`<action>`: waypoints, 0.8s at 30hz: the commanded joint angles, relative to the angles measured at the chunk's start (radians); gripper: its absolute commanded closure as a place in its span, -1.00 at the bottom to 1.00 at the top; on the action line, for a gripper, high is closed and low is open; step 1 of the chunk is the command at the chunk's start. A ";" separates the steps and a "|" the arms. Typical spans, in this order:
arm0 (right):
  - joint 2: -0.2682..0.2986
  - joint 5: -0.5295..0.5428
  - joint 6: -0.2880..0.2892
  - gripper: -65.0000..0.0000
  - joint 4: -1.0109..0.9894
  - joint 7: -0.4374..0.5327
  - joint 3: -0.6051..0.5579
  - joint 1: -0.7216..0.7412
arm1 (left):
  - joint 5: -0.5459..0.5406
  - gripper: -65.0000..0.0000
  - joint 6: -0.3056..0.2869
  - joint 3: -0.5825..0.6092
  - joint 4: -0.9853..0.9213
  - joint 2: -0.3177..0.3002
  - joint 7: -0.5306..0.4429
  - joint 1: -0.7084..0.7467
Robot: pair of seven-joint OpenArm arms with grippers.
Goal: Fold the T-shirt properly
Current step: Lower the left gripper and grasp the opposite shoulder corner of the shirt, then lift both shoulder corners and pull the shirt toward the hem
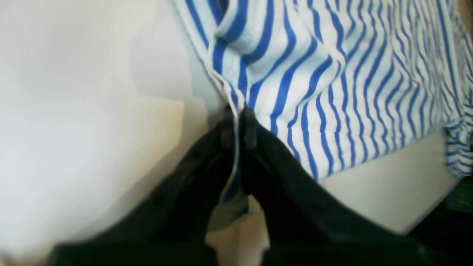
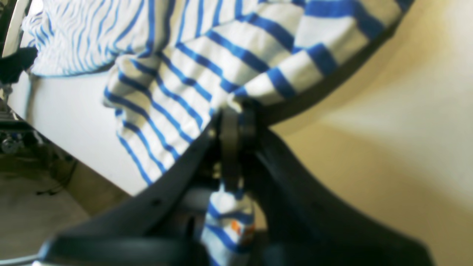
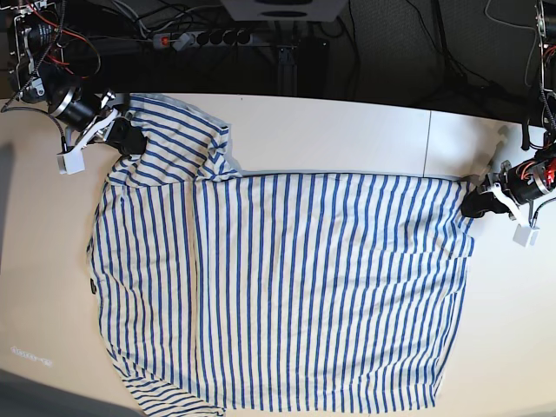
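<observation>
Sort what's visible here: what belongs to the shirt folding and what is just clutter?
Job:
T-shirt
left gripper, shut on the shirt's edge
right gripper, shut on the shirt's edge
table

Clutter:
power strip
cables behind the table

A pale cream table [image 3: 347, 130] fills most of the view. Behind the table's far edge: dark backdrop, a power strip [image 3: 204, 38] and loose cables [image 3: 452, 43]. Soft daylight falls across the table.
</observation>
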 commanded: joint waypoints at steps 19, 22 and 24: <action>0.093 0.164 0.089 1.00 0.134 -0.220 0.233 -0.012 | -0.292 1.00 -0.011 -0.146 0.267 -0.118 0.286 -0.006; 0.124 0.162 0.089 1.00 0.174 -0.220 0.257 0.005 | -0.290 1.00 -0.011 -0.146 0.266 -0.126 0.286 -0.018; 0.150 0.162 0.089 1.00 0.182 -0.220 0.258 0.034 | -0.288 1.00 -0.011 -0.146 0.266 -0.126 0.286 -0.030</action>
